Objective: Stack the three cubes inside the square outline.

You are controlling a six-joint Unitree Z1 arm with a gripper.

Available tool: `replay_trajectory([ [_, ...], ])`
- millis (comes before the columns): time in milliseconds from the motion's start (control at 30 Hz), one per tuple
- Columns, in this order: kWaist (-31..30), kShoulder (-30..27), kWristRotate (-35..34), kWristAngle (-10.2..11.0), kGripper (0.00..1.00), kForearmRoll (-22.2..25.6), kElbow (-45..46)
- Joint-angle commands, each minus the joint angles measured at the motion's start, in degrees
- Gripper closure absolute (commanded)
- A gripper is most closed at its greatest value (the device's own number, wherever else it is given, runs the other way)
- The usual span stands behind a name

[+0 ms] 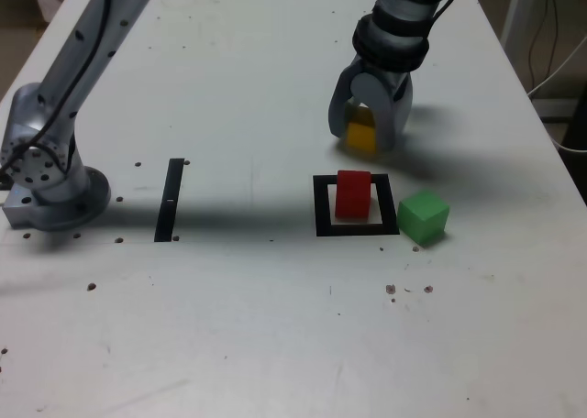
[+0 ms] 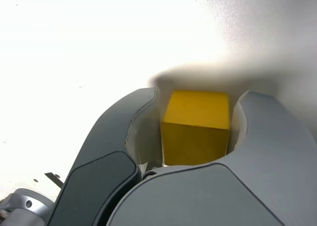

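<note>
Straddling the yellow cube [image 1: 361, 137], the gripper [image 1: 367, 141] stands partly open, its fingers little more than the cube's width apart. The wrist view shows one finger close against the cube and a narrow shadowed gap at the other; a firm hold cannot be confirmed. The yellow cube sits at 12 o'clock from the square outline [image 1: 325, 231] in the exterior view, outside the frame, and the fingers partly hide it there.

Clock directions below are taken from the square outline in the exterior view. The red cube [image 1: 353, 195] occupies the white centre, covering part of the frame's 12 o'clock side from this angle. The green cube [image 1: 424, 217] rests at 3 o'clock, outside and right against the frame's edge as seen; actual contact cannot be determined. It is turned with a corner toward the camera. Both cubes are clear of the fingers.

At 9 o'clock, well apart, a straight black strip [image 1: 171, 201] lies on the white tabletop [image 1: 248, 326]. Farther along the same line stands the arm's base [image 1: 60, 196], with the arm's link [image 1: 92, 51] rising toward 11 o'clock. Small dark specks [image 1: 392, 290] mark the surface at 5 o'clock. A pale cable [image 1: 558, 70] hangs beyond the table's edge, toward 2 o'clock.
</note>
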Motion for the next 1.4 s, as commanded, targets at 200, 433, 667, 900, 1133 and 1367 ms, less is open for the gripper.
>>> replay_trajectory([
  [200,-1.1,-2.0,-1.0,0.2,0.69,1.0,-0.6],
  [433,-2.7,-4.7,-3.9,0.1,0.69,4.0,-0.8],
  [667,-4.5,-7.7,-9.1,-1.2,0.69,6.5,1.0],
  [900,-7.4,-11.2,-16.9,-5.2,0.69,7.1,3.6],
  [1133,-10.2,-12.8,-24.1,-9.5,0.69,6.9,4.7],
  [1367,-11.5,-12.9,-27.3,-11.0,0.69,6.0,6.2],
])
